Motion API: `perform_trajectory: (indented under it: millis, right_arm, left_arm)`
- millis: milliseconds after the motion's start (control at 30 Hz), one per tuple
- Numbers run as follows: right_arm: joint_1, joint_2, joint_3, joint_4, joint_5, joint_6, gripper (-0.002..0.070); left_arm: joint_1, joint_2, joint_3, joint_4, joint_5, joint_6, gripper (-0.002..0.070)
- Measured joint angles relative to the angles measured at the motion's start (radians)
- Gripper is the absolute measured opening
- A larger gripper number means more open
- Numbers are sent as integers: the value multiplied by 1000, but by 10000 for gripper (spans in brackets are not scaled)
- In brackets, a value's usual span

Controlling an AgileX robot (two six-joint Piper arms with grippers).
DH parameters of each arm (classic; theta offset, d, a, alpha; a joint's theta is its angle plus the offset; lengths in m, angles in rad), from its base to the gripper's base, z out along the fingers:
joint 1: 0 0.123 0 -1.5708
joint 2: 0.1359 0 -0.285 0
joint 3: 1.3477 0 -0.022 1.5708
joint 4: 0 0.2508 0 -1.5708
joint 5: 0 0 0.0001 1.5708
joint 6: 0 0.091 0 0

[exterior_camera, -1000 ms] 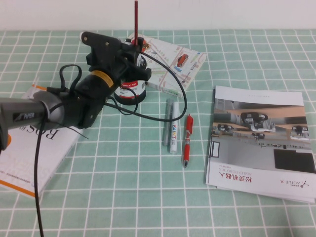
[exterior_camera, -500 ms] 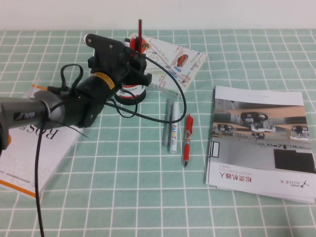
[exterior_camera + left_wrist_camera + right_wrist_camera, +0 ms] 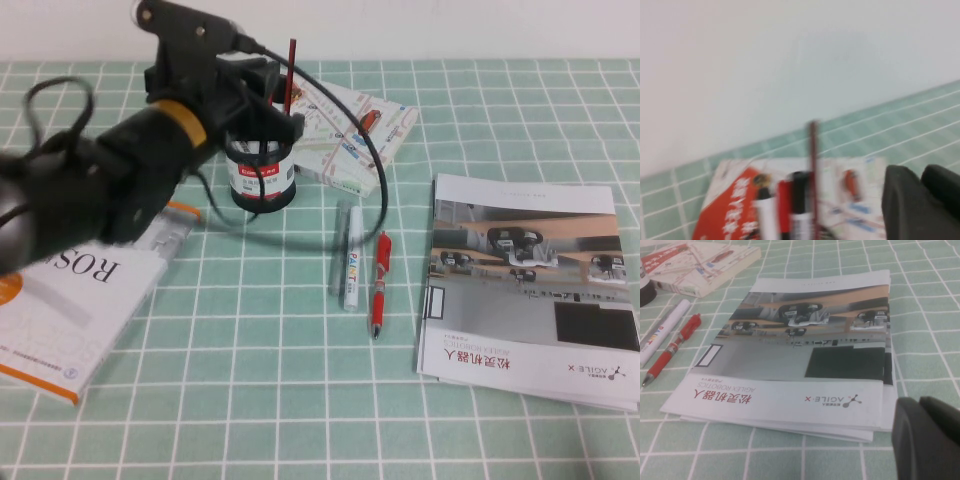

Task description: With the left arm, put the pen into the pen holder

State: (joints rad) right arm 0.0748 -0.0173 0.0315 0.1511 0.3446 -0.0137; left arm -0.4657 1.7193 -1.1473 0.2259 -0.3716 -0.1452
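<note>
The pen (image 3: 289,78) stands in the holder (image 3: 262,160); the left gripper (image 3: 262,78) above it looks released, jaws apart. Retreat is judged next. The right gripper (image 3: 930,440) is parked by the counter's booklet (image 3: 805,350), its opening untellable.

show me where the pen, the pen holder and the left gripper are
pen (image 3: 289,72): high view, upper shaft standing out of the holder
pen holder (image 3: 262,176): high view, white label on its front
left gripper (image 3: 262,82): high view, fingers above the holder, beside the pen
</note>
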Motion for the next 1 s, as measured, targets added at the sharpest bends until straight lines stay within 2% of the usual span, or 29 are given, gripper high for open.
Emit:
perform_trajectory:
  millis: [133,400,567,700,800,1000]
  right_arm:
    - [0,0,0,0,0,0,-20]
    - [0,0,0,0,0,0,-20]
    - [0,0,0,0,0,0,-20]
    - [0,0,0,0,0,0,-20]
    - [0,0,0,0,0,0,-20]
    - [0,0,0,0,0,0,-20]
  left_arm:
    - [-24,-138,125,6,-19,-3,8]
    - [-29,-357,315,8,8,-111,0]
    - [-31,-430,456,8,-11,-350,0]
    - [-31,-437,510,8,-16,-446,0]
    - [-31,-434,523,14,-46,-455,0]
    - [-31,-443,524,149,-105,-436,-2]
